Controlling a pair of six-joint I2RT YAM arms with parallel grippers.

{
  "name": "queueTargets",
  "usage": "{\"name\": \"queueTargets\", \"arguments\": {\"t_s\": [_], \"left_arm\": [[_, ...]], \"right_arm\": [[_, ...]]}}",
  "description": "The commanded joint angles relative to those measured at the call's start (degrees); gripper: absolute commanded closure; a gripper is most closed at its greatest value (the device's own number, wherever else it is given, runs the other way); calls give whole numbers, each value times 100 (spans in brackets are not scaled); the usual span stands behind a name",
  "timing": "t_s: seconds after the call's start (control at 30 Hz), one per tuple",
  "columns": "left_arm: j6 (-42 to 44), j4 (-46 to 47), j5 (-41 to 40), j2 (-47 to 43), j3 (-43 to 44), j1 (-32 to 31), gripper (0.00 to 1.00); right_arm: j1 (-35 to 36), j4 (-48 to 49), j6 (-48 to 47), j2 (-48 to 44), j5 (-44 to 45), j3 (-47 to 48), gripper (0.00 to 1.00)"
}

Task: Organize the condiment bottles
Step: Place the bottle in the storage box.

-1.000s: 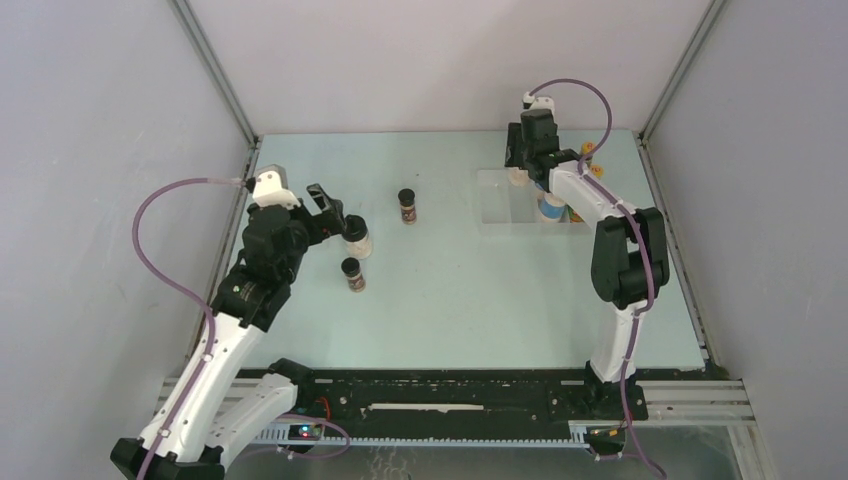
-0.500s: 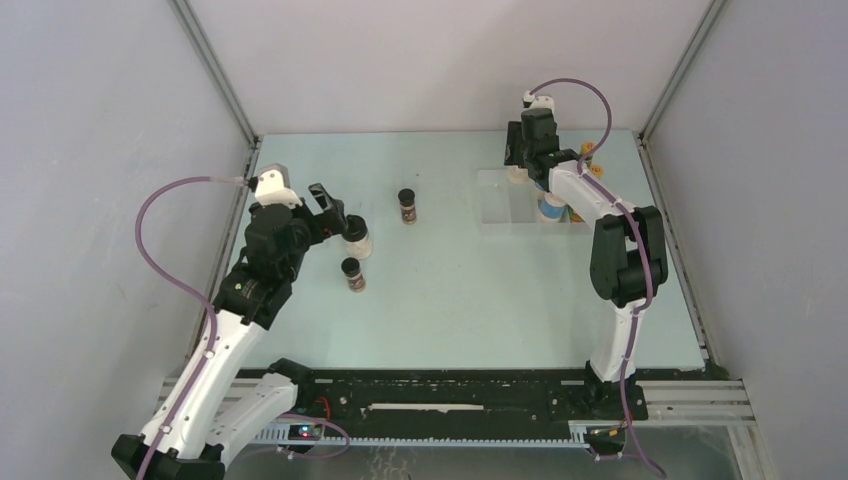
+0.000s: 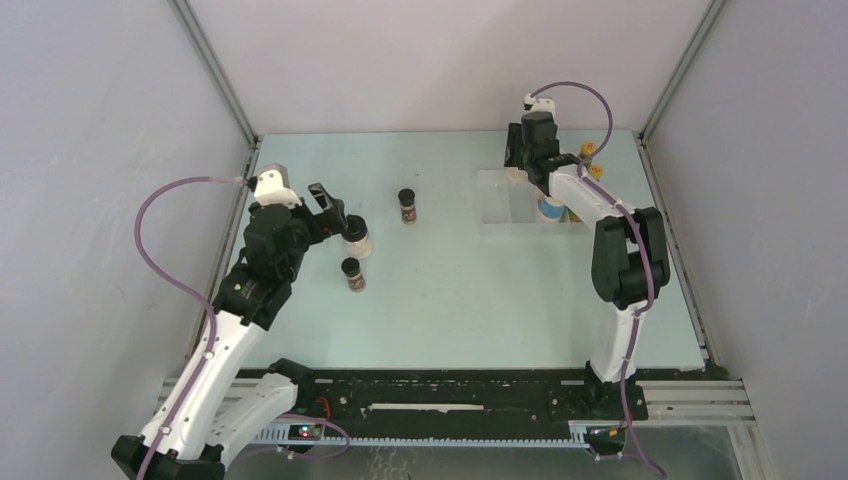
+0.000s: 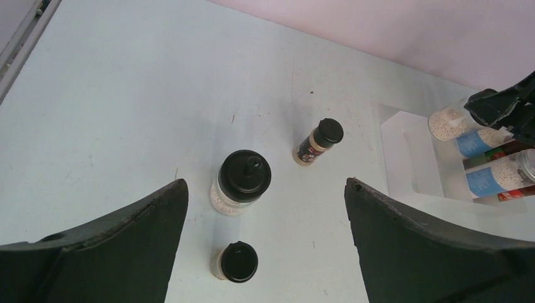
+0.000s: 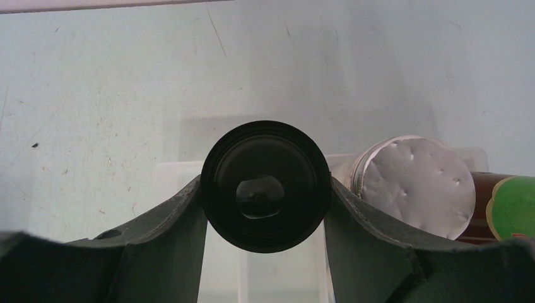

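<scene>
the right gripper [image 5: 265,191] is clamped on a black-lidded jar [image 5: 265,184] over the left end of the clear tray [image 3: 495,203], far right on the table [image 3: 450,300], with a grey-lidded jar [image 5: 413,186] just to its right. the left gripper [image 4: 265,185] hangs spread wide at the left, above a second black-lidded jar [image 4: 244,177]. one tiny jar [image 4: 238,262] stands just nearer and another [image 4: 318,140] farther right.

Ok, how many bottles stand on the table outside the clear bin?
3: a black-lidded pale jar at left, a tiny jar just nearer, another tiny jar farther back.
</scene>
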Motion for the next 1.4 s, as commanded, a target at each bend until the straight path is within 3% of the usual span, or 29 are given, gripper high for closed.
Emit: {"name": "queueTargets", "arguments": {"t_s": [0.0, 1.37], "left_arm": [[32, 167, 106, -144, -62, 32, 2], [-85, 115, 214, -333, -111, 32, 3]], "right_arm": [[39, 166, 87, -372, 165, -213, 100], [93, 307, 123, -658, 176, -745, 100]]}}
